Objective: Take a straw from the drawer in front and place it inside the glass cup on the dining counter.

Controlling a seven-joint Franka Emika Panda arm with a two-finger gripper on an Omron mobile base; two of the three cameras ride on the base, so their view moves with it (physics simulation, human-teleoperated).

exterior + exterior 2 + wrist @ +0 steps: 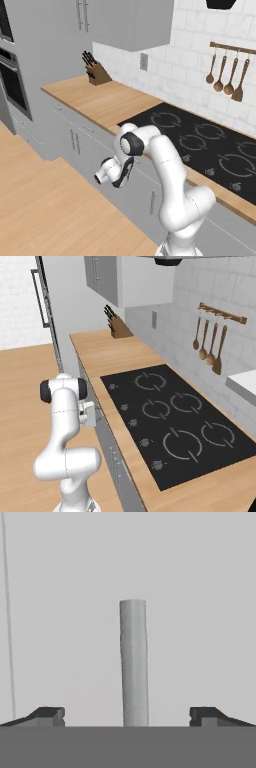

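Note:
My gripper is open, its two dark fingertips standing wide apart. Between them, centred in the hand view, runs a slim grey bar handle on the light grey drawer front; the handle appears upright because the hand is rolled. From the left base view the gripper sits low, pressed close to the cabinet face just under the worktop edge. The right base view has the gripper against that same face. The drawer is shut. The straw, the glass cup and the dining counter are out of view.
A wooden worktop carries a black cooktop and a knife block. Wooden utensils hang on the tiled wall. Grey cabinet doors with vertical handles line the front; an oven stands far left. Wooden floor lies behind.

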